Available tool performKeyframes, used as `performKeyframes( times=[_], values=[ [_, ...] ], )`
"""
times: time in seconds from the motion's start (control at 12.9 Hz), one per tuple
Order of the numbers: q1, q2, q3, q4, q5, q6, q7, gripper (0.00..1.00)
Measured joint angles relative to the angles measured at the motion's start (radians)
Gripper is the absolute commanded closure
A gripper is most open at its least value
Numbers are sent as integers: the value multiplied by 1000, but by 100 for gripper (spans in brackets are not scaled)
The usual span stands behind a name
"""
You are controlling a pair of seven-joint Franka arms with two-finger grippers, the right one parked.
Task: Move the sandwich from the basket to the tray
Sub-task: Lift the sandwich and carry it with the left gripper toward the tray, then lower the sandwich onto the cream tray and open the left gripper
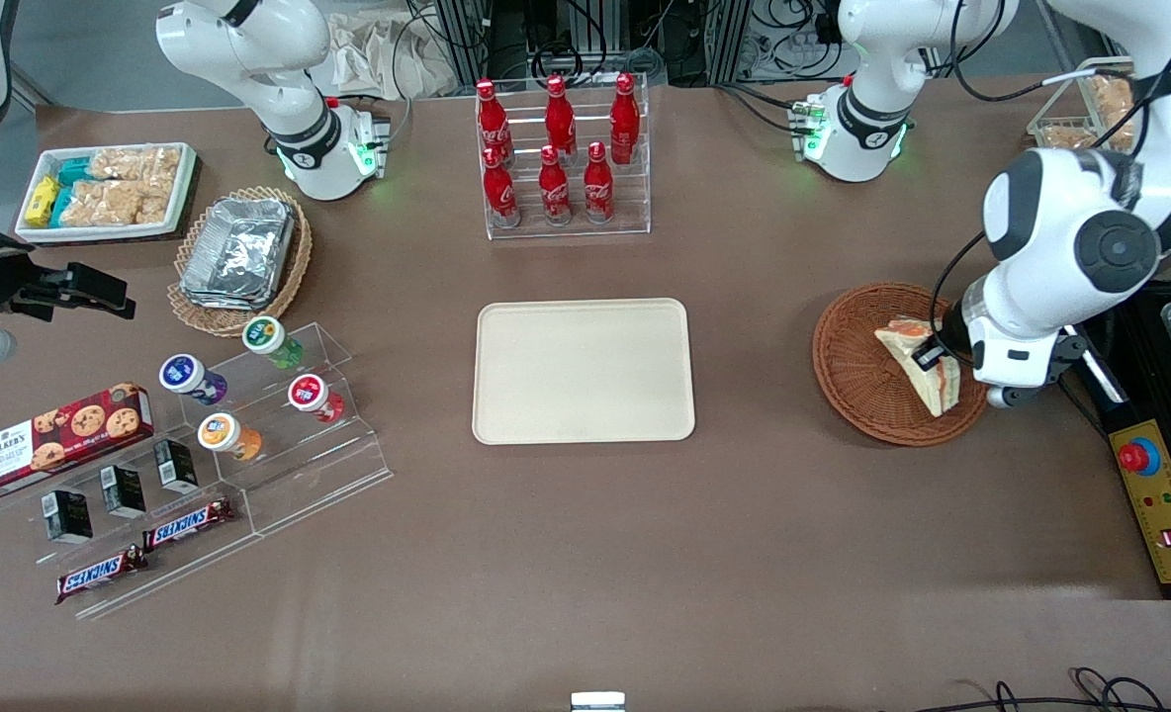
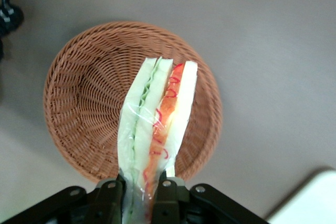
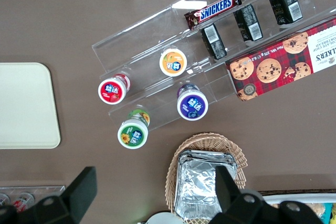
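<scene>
The claw [image 2: 137, 190] is clenched on one end of the sandwich [image 2: 157, 129], its two fingers [image 2: 109, 195] pressing the bread from either side through clear wrap. The sandwich sticks out from the claw over the basket [image 2: 79, 103]; the wrist view suggests it is lifted off the weave, though the front view does not settle that. Green filling shows on one side and red-orange on the other.

In the front view the basket [image 1: 848, 346] sits on the brown worktop [image 1: 744, 514] toward the working arm's end. The tray [image 1: 583, 370] lies beside the basket, well apart from it and bare.

Judged risks: the grip is on one end only, so the soft wedge could sag, pivot or slide out of the slippery wrap during the carry. Squeezing harder could crush the bread. A low carry could catch the basket rim and drag the basket along.
</scene>
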Motion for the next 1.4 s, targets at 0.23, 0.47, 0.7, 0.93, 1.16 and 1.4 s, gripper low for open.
performKeyframes(
  times=[0.23,0.47,0.7,0.93,1.16,1.4],
  values=[
    [-2,2,-115,133,0,-148,32,100],
    [-10,16,-249,207,0,-176,32,100],
    [-19,75,-354,273,0,-176,-7,100],
    [-96,151,-384,313,56,-160,-102,100],
    [-184,241,-386,315,112,-62,-236,100],
    [-243,345,-386,314,174,9,-305,100]
  ],
)
